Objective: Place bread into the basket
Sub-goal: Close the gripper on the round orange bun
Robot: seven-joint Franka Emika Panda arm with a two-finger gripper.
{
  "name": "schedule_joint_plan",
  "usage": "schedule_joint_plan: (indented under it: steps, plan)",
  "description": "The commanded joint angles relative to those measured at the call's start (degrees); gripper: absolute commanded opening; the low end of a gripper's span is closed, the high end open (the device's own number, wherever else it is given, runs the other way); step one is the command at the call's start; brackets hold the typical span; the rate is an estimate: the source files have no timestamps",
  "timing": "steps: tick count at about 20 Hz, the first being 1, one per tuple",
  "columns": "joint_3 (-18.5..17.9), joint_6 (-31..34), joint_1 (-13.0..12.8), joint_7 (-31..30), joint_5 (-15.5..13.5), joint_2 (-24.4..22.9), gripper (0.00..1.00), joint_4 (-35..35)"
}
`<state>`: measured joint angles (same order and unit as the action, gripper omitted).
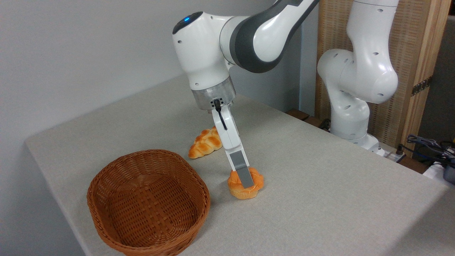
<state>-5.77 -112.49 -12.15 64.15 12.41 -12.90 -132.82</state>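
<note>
Nearest us sits the basket [148, 202], a brown woven wicker bowl with nothing visible inside it, standing on the grey surface [320, 185] down and to the left of the jaws. We find the bread [256, 187], a small orange-golden bun with a swirled top and a paler base, just to the right of the basket's rim and apart from it, resting on the surface. The gripper [245, 179] reaches down at a slant onto the bun: we see one grey-padded finger [241, 167] lying across the front of the bun's top, its tip in front of the swirl. The other finger is hidden behind the first, so we cannot tell how wide the jaws stand or whether they have closed on the bun. What we can say is that the bun lies right at the fingertips, under and behind the visible pad, and still sits flat on the surface.

Beyond the jaws, up and to the left, lies a long braided golden loaf [204, 144], partly hidden by the white finger body. The white arm [227, 46] rises from there toward the upper right.
</note>
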Motion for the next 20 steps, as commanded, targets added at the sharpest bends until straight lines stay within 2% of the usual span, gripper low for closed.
schedule_joint_plan:
  steps: [1,13,14,15,16,17,18,20]
  plan:
    - [-1.3,-1.1,-0.3,2.5,1.0,-0.7,1.00,-0.7]
    - [-1.3,-5.5,-0.3,2.6,1.0,0.1,0.99,-3.1]
    - [-1.3,-5.5,-0.3,2.5,1.0,0.2,0.95,-3.1]
    - [-1.3,-5.5,-0.3,2.4,1.0,0.1,0.86,-3.2]
    - [-1.3,-5.5,-0.3,2.4,1.0,0.2,0.71,-3.3]
    - [-1.3,-5.5,-0.3,2.4,1.0,0.2,0.51,-3.6]
    - [-1.3,-5.5,-0.3,2.4,1.0,0.2,0.44,-3.7]
    - [-1.4,-5.5,-0.3,2.5,1.0,0.2,0.42,-3.7]
